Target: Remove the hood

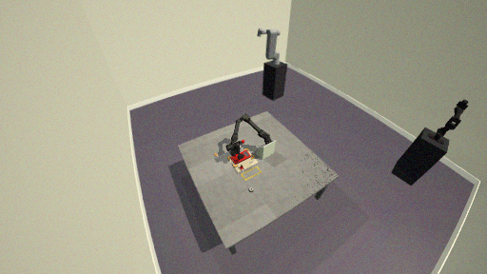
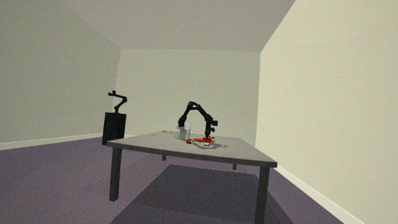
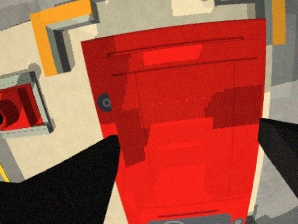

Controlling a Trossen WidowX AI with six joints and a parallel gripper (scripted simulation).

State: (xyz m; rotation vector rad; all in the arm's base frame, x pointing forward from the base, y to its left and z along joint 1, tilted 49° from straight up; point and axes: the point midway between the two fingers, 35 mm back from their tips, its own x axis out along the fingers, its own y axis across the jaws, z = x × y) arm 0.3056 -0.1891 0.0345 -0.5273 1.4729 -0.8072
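The hood, a red panel point(image 1: 245, 155) point(image 2: 199, 139) point(image 3: 185, 90), lies on a cream base point(image 1: 247, 166) point(image 3: 30, 150) between orange corner brackets. My gripper point(image 1: 239, 155) point(image 2: 207, 138) point(image 3: 186, 133) is open and low over it, pointing down. In the wrist view its black fingers stand on either side of the hood, with both tips close to its long edges; whether they touch cannot be told. The marked area, a yellow outline point(image 1: 253, 175) point(image 3: 4, 172), is on the table beside the base.
A red block point(image 3: 30, 100) in a grey frame sits on the base, left of the hood in the wrist view. A pale green panel point(image 1: 268, 150) stands by the arm's foot. A small round thing point(image 1: 251, 189) lies beyond the marked area. Two other arms stand on black pedestals off the table.
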